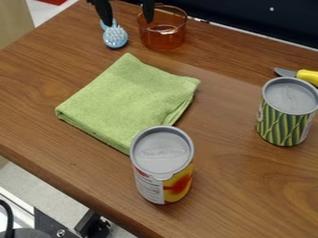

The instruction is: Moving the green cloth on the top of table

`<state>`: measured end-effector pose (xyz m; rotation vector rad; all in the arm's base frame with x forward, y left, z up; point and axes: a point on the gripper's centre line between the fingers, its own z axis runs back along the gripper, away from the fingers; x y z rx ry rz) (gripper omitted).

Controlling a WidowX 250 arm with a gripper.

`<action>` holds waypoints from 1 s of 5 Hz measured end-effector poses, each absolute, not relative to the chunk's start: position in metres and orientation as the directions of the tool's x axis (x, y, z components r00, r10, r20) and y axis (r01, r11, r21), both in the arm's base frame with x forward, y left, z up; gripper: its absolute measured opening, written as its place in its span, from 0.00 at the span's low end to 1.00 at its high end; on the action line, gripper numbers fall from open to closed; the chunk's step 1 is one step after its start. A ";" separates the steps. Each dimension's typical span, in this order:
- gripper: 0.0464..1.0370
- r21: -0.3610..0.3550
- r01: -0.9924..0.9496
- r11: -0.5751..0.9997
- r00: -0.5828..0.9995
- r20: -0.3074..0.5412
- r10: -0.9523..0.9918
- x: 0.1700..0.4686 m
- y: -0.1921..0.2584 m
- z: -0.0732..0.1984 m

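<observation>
At the top edge of the camera view is my black gripper (127, 14), its two fingers apart with a gap between them. It stands above the back of the wooden table (229, 190), near the brush and the orange cup. The green cloth (127, 100) lies folded and flat on the table, left of centre, away from the gripper. Its near corner is partly hidden behind the can with the red and yellow label.
A can with a red and yellow label (162, 165) stands at the cloth's near corner. A green-patterned can (287, 111) and a yellow-handled tool (307, 76) are at the right. A blue brush (115, 37) and an orange transparent cup (162, 35) are at the back.
</observation>
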<state>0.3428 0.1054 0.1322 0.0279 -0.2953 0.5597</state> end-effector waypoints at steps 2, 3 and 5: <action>0.96 -0.020 -0.472 0.881 0.864 0.190 0.467 0.330 0.105 0.117; 0.96 0.006 -0.400 0.916 0.906 0.151 0.395 0.320 0.102 0.111; 0.64 0.027 -0.210 0.977 0.974 0.096 0.207 0.287 0.095 0.105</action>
